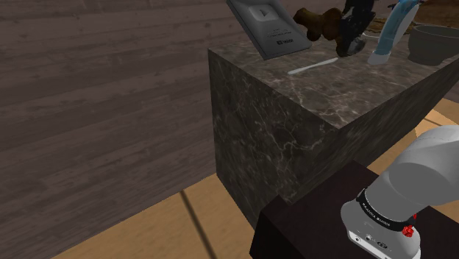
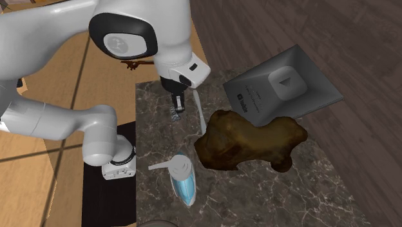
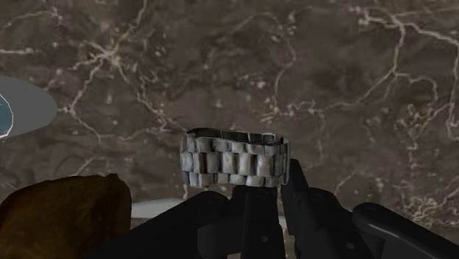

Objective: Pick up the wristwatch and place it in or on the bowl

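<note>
A silver link-band wristwatch is clasped at one end of its band by my black gripper, which is shut on it. The watch hangs under the gripper close over the dark marble counter, near the edge nearest the arm. In the shoulder view the gripper and the watch appear between a brown lump and a bottle. A grey bowl stands on the counter at the shoulder view's right edge, apart from the gripper.
A large brown lump lies mid-counter beside the gripper. A grey plaque leans behind it. A blue and white bottle lies between watch and bowl. A thin white strip rests by the watch. The counter drops off to a wooden floor.
</note>
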Available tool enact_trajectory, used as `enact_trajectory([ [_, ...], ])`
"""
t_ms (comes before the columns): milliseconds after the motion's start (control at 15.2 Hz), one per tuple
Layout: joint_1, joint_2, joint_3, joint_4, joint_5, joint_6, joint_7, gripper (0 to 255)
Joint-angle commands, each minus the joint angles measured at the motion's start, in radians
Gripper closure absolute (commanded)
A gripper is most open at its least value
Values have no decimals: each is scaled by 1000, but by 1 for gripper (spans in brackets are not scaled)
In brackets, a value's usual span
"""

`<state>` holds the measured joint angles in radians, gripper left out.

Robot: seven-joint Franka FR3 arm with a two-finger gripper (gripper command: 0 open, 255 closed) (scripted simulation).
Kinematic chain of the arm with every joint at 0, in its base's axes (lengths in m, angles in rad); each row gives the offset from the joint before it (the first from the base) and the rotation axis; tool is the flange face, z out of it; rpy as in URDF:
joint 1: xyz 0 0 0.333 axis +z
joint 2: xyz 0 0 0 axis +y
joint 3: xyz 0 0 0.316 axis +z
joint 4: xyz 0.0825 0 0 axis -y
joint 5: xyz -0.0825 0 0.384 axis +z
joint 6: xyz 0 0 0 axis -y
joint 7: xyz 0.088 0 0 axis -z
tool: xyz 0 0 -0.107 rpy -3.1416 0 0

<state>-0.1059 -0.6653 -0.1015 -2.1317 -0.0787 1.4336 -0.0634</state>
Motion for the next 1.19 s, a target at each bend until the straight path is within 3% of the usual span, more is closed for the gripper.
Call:
enact_trajectory([
  [0,0,7,1,30,1,-23,-1,255],
  [1122,6,126,5,365,9,-239,-13,255],
])
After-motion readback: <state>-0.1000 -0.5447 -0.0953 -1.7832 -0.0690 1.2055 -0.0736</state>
